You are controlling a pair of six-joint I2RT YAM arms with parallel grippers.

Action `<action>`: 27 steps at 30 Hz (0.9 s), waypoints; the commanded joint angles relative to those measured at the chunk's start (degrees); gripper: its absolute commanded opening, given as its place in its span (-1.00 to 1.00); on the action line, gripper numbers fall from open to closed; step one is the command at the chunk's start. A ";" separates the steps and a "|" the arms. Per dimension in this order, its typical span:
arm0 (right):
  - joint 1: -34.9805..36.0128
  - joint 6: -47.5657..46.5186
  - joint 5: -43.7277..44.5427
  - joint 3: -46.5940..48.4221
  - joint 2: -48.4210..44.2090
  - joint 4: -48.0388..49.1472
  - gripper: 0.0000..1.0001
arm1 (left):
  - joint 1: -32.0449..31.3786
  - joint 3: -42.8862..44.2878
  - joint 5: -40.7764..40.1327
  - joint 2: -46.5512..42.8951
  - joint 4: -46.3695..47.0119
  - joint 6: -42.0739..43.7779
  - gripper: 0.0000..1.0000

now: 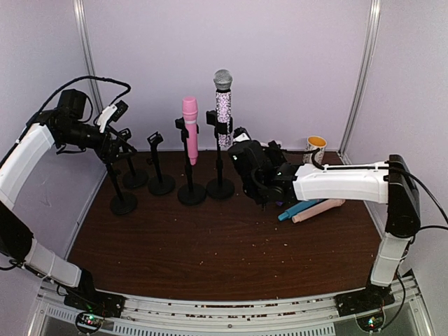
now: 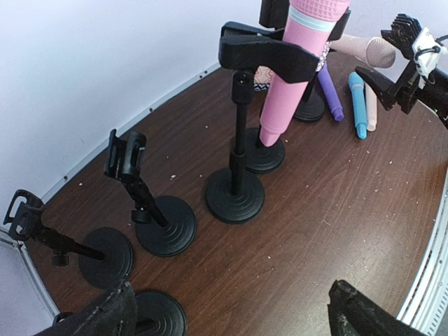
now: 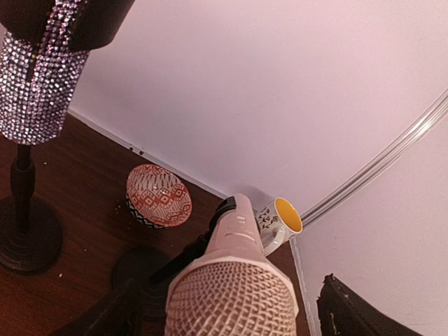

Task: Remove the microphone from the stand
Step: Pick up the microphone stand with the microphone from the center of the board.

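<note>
Right tool (image 3: 227,311) | spread around beige microphone (image 3: 234,238) | seemingly not touching

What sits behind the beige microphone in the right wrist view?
A patterned bowl and a yellow-lined mug. The microphone hides part of its stand's base.

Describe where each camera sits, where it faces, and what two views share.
Top external: above, behind the bases, facing the back wall; both arms show.
Left wrist: looks down along the stands at the pink microphone; own fingertips below.
Right wrist: looks down past a beige microphone to the table and wall; own fingers below.
Shared: top and right wrist show the mug.
</note>
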 commanded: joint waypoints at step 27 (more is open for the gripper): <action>1.19 -25.64 5.38 -7.88 0.23 24.16 -0.28 | 0.41 5.16 1.12 -1.78 -6.16 6.54 0.96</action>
